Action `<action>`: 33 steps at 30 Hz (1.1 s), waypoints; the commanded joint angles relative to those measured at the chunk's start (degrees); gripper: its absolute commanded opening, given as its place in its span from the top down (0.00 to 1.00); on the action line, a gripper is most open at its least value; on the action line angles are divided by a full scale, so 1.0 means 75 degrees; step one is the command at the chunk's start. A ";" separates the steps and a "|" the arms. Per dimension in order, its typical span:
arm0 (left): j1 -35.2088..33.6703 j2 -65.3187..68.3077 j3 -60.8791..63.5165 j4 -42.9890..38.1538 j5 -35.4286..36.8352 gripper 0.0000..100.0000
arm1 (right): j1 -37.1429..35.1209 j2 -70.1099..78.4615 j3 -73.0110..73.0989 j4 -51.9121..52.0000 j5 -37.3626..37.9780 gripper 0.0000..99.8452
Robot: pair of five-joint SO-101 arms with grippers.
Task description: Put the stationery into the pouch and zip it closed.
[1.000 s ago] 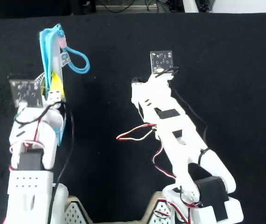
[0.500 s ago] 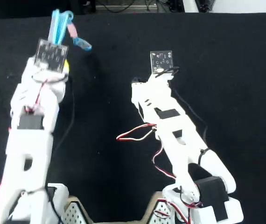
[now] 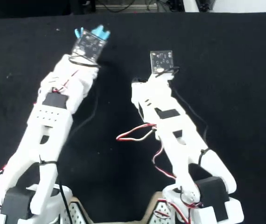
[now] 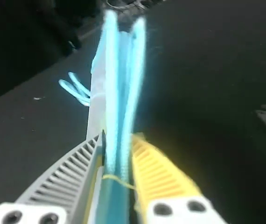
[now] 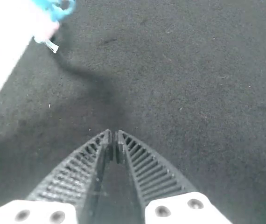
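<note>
Pouch [image 4: 119, 70] in the left gripper [image 4: 120, 138], and the jaws are easing open a little on it: grey finger one side, yellow finger the other, blue fabric held edge-on between them!

And where does the pouch run from there?

Straight out past the fingertips, a narrow blue band standing on its edge and pointing away from the wrist. A thin blue loop [image 4: 74, 88] hangs off one side of it, out over the black tabletop [image 4: 226, 70].

What does the high view give us?

The left arm [image 3: 53, 116] stretched long toward the far side of the tabletop, with a tuft of blue pouch [image 3: 98, 32] poking out just beyond its wrist board. Whether the far end touches the cloth, I cannot tell.

Now the other side?

Right gripper [image 5: 113, 137]: jaws together, tips meeting, nothing between them. It hangs over bare black cloth. Off in the corner of its own wrist view there's a scrap of blue and pink [image 5: 53, 9] next to the white left arm, with a dark shadow beneath on the cloth.

How far apart are the two arms?

Side by side, the right arm [image 3: 170, 126] near the middle of the tabletop, its wrist board close to the left arm's but not touching.
</note>
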 commanded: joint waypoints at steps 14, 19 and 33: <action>0.0275 -0.0551 -0.0486 0.0621 0.1184 0.79 | -0.0035 -0.0029 -0.0299 -0.0188 0.0023 0.99; 0.0264 -0.1500 -0.0346 0.1723 0.1172 0.79 | -0.0035 -0.0029 -0.0311 -0.0199 0.0023 0.99; -0.1705 -0.4196 0.2456 0.2977 0.1137 0.79 | 0.1114 -0.1717 -0.0158 0.0176 0.0012 0.98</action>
